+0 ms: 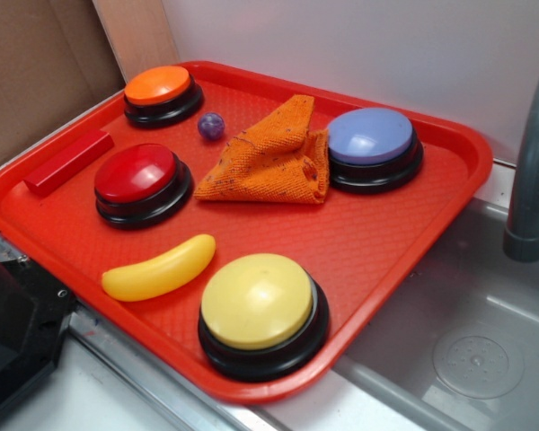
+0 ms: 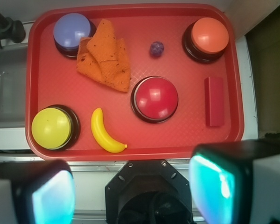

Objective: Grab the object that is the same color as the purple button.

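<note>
A tiny dark purple ball (image 1: 211,126) (image 2: 156,49) lies on the red tray (image 1: 386,242) (image 2: 177,140) between the orange button and the orange cloth. The pale purple button (image 1: 371,136) (image 2: 72,29) stands at the tray's far side, its edge against the cloth. My gripper (image 2: 133,191) hangs high above the tray's near edge, open, with nothing between its fingers (image 2: 210,189). In the exterior view only the robot's black base (image 1: 13,332) shows at lower left.
Also on the tray: orange button (image 1: 160,88) (image 2: 210,35), red button (image 1: 136,175) (image 2: 155,98), yellow button (image 1: 259,301) (image 2: 51,127), yellow banana (image 1: 159,269) (image 2: 105,131), red block (image 1: 69,162) (image 2: 213,100), crumpled orange cloth (image 1: 274,157) (image 2: 105,58). A sink (image 1: 467,341) and grey faucet (image 1: 530,180) lie beside it.
</note>
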`<state>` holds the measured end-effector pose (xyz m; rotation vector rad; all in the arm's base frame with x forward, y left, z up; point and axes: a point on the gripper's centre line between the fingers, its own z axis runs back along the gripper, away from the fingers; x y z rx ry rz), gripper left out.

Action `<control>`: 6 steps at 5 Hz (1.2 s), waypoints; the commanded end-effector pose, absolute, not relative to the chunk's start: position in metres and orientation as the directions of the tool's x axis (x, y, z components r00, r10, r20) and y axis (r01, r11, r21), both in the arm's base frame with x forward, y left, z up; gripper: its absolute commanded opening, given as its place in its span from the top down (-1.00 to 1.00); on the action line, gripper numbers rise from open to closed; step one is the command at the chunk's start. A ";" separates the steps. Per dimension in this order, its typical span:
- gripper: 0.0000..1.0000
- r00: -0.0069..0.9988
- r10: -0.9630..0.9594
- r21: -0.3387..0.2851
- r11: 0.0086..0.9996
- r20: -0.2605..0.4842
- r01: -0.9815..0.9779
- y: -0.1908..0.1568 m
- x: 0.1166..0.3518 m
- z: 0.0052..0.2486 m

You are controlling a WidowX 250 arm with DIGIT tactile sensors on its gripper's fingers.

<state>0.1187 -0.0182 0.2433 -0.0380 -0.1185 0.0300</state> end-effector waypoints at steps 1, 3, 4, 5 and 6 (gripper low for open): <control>-1.00 0.993 0.032 -0.040 0.999 0.118 -0.028 -0.018 0.119 0.243; -1.00 0.952 0.276 -0.033 0.961 0.134 -0.274 -0.010 0.173 0.227; -1.00 0.908 0.394 -0.026 0.918 0.140 -0.395 0.004 0.212 0.210; -1.00 0.855 0.494 -0.005 0.866 0.159 -0.500 0.014 0.242 0.191; -1.00 0.795 0.573 -0.018 0.813 0.202 -0.581 0.028 0.272 0.163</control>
